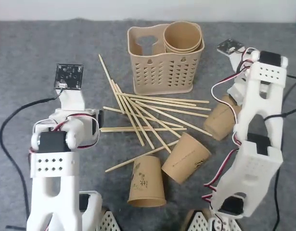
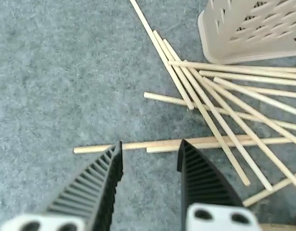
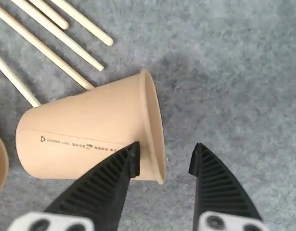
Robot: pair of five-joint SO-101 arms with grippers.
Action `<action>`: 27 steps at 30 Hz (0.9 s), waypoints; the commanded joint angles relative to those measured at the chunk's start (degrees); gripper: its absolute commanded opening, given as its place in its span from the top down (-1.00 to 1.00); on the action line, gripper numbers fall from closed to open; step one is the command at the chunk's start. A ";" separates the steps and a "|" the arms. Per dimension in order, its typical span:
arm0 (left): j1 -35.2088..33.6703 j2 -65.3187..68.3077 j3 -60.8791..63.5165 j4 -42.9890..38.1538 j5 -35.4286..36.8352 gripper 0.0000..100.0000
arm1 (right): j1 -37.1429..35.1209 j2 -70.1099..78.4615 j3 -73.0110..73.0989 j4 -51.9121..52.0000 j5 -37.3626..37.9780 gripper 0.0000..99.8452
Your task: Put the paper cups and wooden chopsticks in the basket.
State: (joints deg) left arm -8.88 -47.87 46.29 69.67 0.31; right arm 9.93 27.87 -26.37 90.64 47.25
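The high view shows the basket near the tabletop's far edge, nested paper cups in one compartment, wooden chopsticks scattered before it and three loose cups nearer. The left gripper hangs with jaws part open over two chopstick ends. The right gripper, jaws part open, straddles the tipped cup at its rim.
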 commanded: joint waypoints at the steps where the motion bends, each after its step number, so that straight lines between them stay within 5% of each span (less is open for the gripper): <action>1: 0.00 -1.76 -0.48 -1.32 -0.35 0.64 | -1.80 0.31 -0.88 2.77 1.67 0.68; 7: 0.09 -1.76 -0.48 -1.41 -0.35 0.64 | -5.93 -0.66 -0.97 8.04 5.27 0.97; 27: 0.09 -1.76 1.89 -4.22 -0.18 0.64 | -8.04 -23.60 -0.97 11.82 0.53 0.98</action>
State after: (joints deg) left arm -8.88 -47.87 48.48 66.68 0.31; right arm 2.90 12.31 -26.20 100.13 48.75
